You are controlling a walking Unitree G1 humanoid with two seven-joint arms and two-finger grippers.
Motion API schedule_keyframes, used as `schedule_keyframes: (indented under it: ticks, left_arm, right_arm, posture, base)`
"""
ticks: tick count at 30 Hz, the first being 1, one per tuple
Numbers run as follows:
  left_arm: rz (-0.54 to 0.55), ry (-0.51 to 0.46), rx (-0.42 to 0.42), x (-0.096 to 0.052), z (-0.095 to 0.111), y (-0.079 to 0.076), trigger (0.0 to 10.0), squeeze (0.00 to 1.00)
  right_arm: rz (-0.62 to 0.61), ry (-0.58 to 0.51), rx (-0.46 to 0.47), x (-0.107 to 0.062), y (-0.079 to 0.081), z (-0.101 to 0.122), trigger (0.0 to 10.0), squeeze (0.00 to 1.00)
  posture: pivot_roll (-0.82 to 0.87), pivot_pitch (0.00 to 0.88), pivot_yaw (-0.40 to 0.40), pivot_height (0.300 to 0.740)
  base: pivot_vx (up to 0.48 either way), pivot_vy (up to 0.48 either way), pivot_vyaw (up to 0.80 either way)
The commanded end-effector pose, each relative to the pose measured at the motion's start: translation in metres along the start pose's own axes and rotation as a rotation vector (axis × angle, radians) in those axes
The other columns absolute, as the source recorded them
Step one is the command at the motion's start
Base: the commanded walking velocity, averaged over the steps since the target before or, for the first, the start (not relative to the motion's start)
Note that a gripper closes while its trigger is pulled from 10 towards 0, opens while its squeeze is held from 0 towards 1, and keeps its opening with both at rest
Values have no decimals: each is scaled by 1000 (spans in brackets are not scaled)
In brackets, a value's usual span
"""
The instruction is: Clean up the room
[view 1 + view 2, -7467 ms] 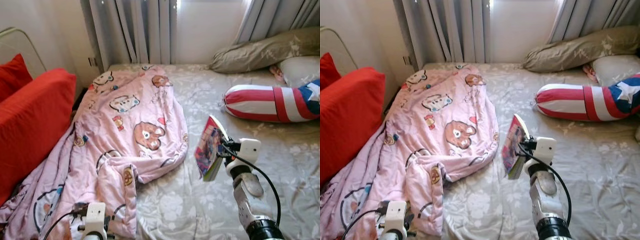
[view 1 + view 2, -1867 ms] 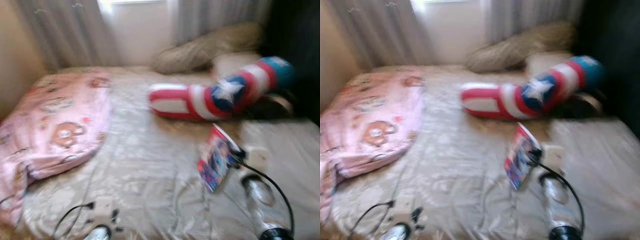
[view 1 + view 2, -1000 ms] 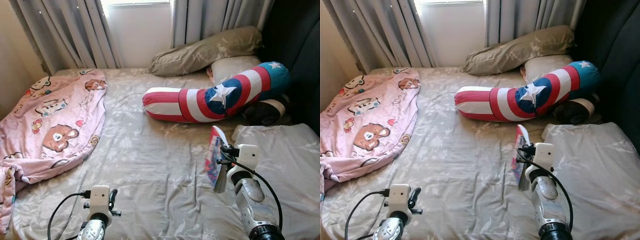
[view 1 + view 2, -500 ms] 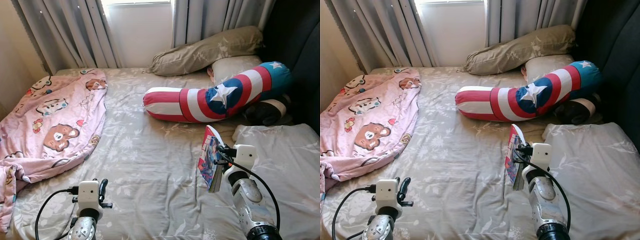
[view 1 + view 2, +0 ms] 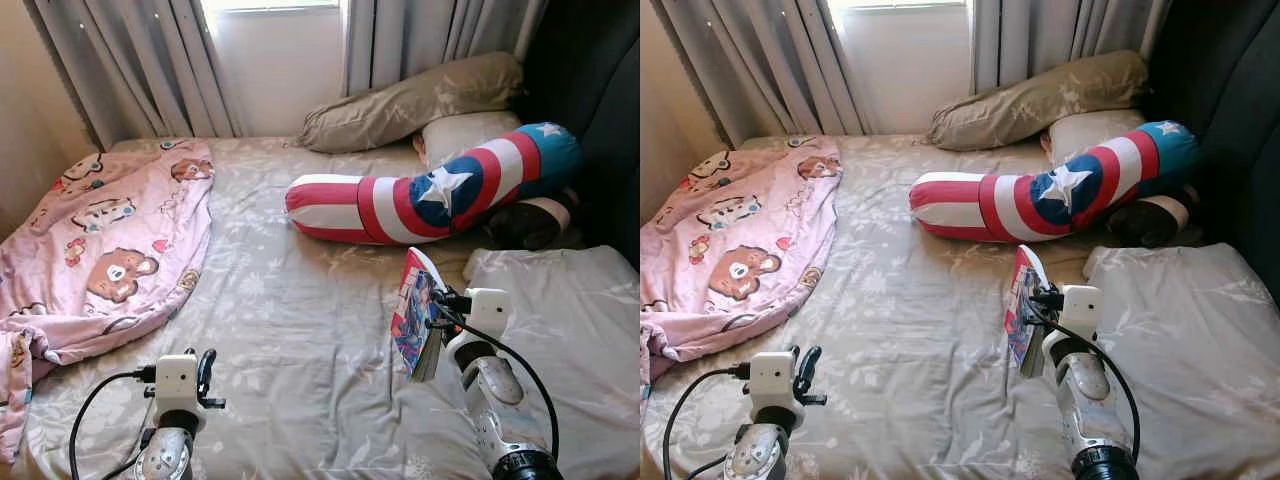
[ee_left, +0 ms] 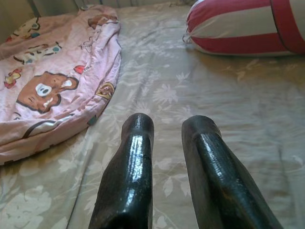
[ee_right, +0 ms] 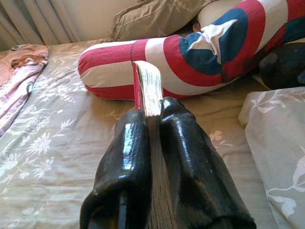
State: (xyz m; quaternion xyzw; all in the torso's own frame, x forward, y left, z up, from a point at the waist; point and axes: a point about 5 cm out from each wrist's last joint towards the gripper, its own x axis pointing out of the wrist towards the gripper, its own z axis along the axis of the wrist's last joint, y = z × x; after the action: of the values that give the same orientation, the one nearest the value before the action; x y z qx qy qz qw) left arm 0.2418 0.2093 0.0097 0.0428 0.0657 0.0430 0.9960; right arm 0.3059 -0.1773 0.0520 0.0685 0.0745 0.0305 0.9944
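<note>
Book (image 5: 414, 322) stands on edge above the bed (image 5: 300, 330), pinched by our right gripper (image 7: 151, 117) near the striped bolster (image 5: 420, 200); our left gripper (image 6: 167, 125) hovers, fingers slightly parted.

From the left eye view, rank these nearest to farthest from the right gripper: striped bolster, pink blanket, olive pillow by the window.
Measured from the right gripper, shut on the book:
1. Striped bolster, just beyond it toward the window.
2. Olive pillow, farther back by the curtains.
3. Pink blanket, across the bed on the robot's left.

Silver arms, white wrist boxes, black cables, glossy black fingers (image 6: 128, 176).
</note>
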Motion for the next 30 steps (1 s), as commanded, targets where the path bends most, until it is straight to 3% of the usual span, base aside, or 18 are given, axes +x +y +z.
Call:
schedule_keyframes:
  ticks: [1, 6, 17, 30]
  left_arm:
    - [2, 4, 4, 0, 1, 1, 10000, 0]
    - [3, 2, 5, 0, 1, 1, 10000, 0]
    - [4, 5, 5, -1, 3, 1, 10000, 0]
    - [5, 13, 6, -1, 3, 1, 10000, 0]
  right_arm:
    - [15, -48, -14, 4, 3, 13, 10000, 0]
    - [17, -37, -19, 4, 4, 11, 10000, 0]
    - [26, -62, -3, 2, 4, 13, 10000, 0]
    - [44, -9, -28, 3, 7, 7, 10000, 0]
  posture:
    - [2, 0, 48, 703]
    - [3, 0, 47, 678]
    - [3, 0, 45, 678]
    - [6, 0, 42, 664]
  base:
    - [0, 0, 0]
    - [0, 0, 0]
    - [0, 0, 0]
    - [0, 0, 0]
